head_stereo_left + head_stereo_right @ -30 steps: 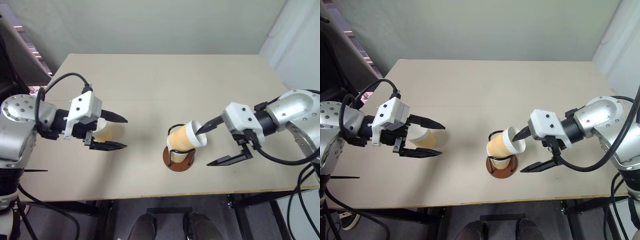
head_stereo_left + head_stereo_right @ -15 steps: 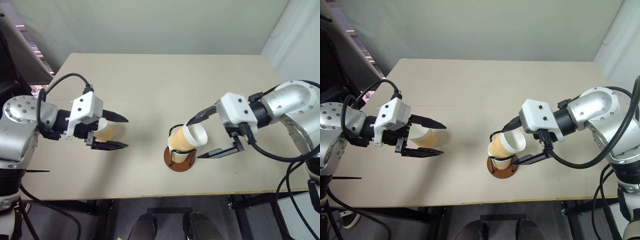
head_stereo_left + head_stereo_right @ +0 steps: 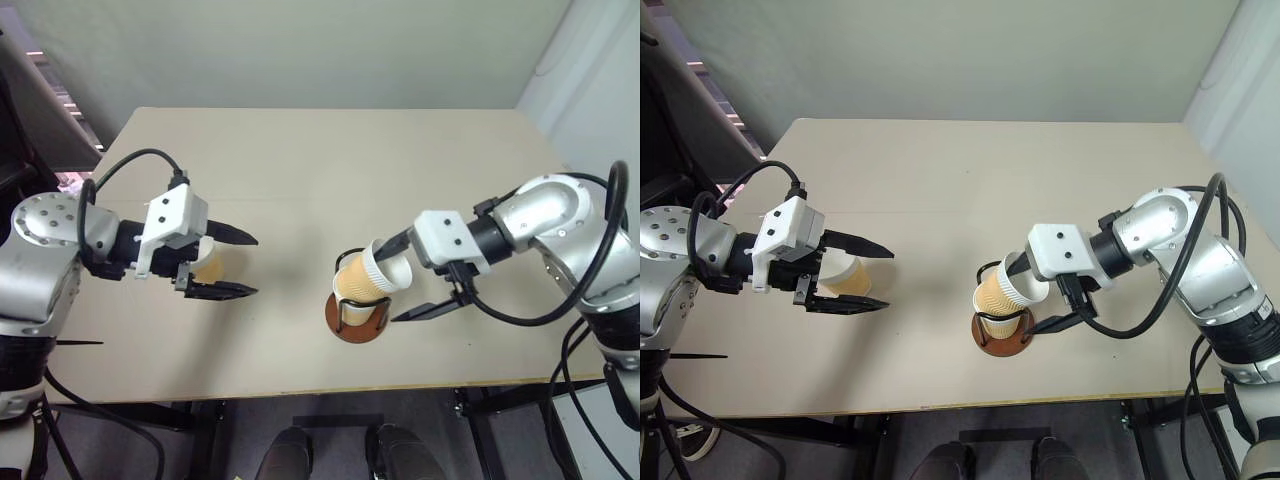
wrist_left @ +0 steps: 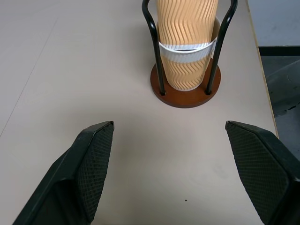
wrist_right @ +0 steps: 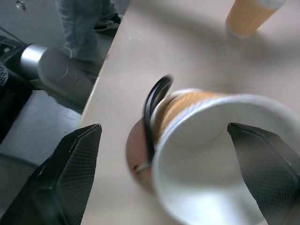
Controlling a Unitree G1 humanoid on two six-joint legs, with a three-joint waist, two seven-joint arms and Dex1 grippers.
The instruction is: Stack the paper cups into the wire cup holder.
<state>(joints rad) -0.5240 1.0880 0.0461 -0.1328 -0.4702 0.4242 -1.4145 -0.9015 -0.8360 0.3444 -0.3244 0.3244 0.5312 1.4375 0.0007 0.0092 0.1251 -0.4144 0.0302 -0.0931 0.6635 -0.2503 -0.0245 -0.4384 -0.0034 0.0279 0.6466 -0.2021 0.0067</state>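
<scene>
The wire cup holder [image 3: 357, 318] stands on its round brown base near the table's front edge. One paper cup [image 4: 186, 70] sits upright inside it. A second paper cup [image 3: 372, 276] rests in the first, tilted, its white mouth [image 5: 220, 140] turned toward my right gripper [image 3: 392, 282]. That gripper is open, one fingertip in the tilted cup's mouth and one outside below it. A third paper cup [image 3: 208, 262] stands on the table at the left, under my left gripper [image 3: 248, 266], which is open, holds nothing and points at the holder.
The tan table [image 3: 300, 150] has bare room between the holder and the left cup. Its front edge [image 3: 330, 388] runs just past the holder's base. A person's legs [image 5: 89, 23] stand beyond the table's edge in the right wrist view.
My right gripper has moved left to the holder, its fingers now either side of the tilted cup's rim, with one tip in the cup's mouth. The left arm has not moved.
</scene>
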